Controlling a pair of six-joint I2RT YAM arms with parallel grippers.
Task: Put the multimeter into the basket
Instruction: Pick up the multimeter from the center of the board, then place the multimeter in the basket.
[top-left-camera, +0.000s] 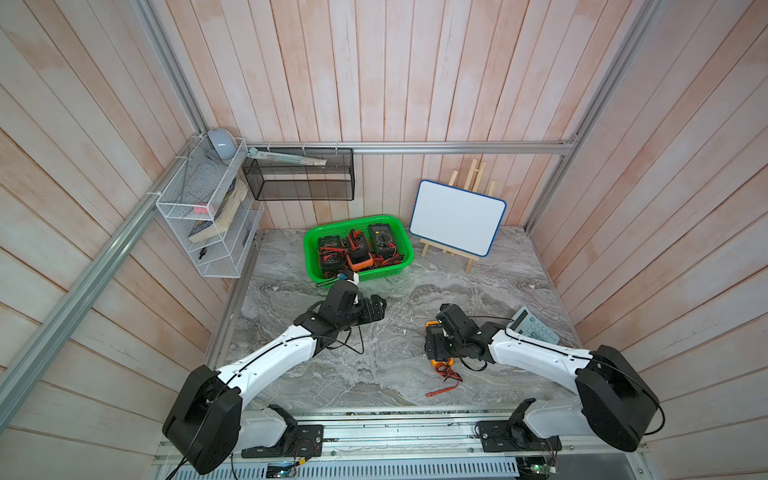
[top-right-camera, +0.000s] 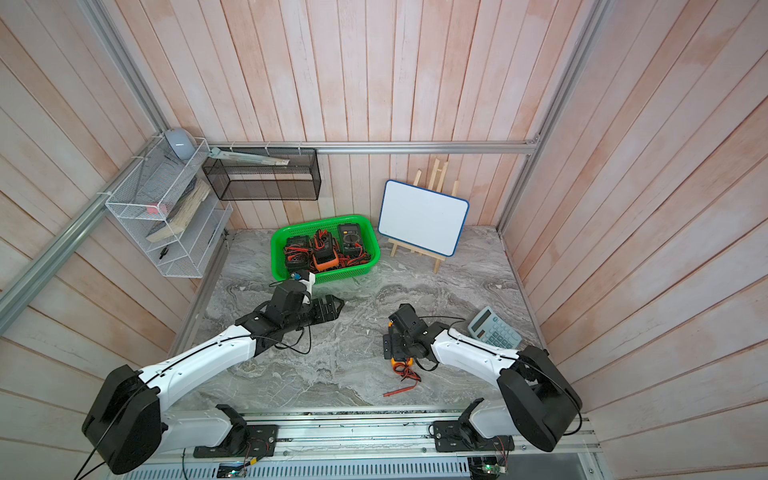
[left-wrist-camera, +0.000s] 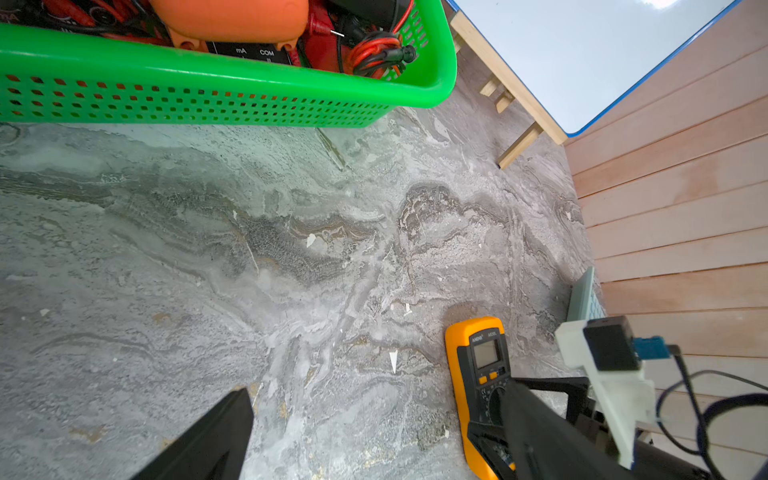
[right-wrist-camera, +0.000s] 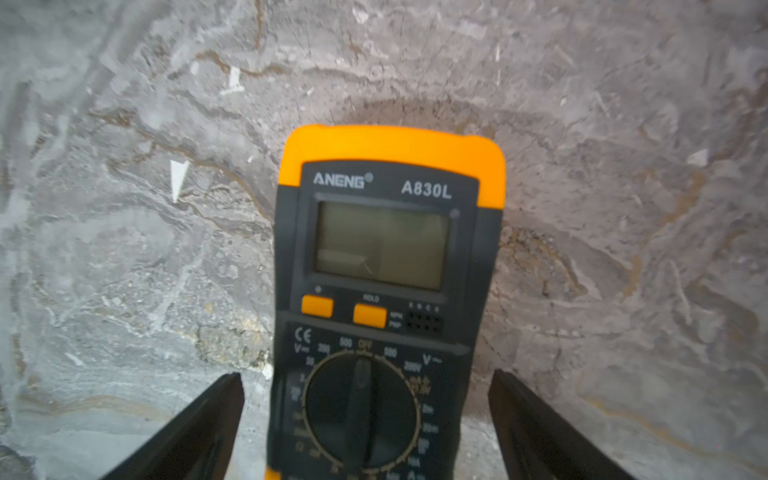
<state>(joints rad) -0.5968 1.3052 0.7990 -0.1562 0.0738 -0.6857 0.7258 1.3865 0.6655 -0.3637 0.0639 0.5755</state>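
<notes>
One multimeter (right-wrist-camera: 386, 249) between right gripper (right-wrist-camera: 365, 374)'s spread fingers (right-wrist-camera: 208, 415)

The right hand (top-left-camera: 434, 347) hangs over the orange multimeter (top-left-camera: 444, 366), well apart from the green basket (top-left-camera: 308, 249).

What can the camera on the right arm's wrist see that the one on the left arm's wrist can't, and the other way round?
Only the right wrist view shows the open right gripper with a gap on each side of the multimeter, and the dial markings up close. Only the left wrist view shows the green basket holding other meters, the whiteboard and the calculator edge. Both show the multimeter lying face up on the marble table.
</notes>
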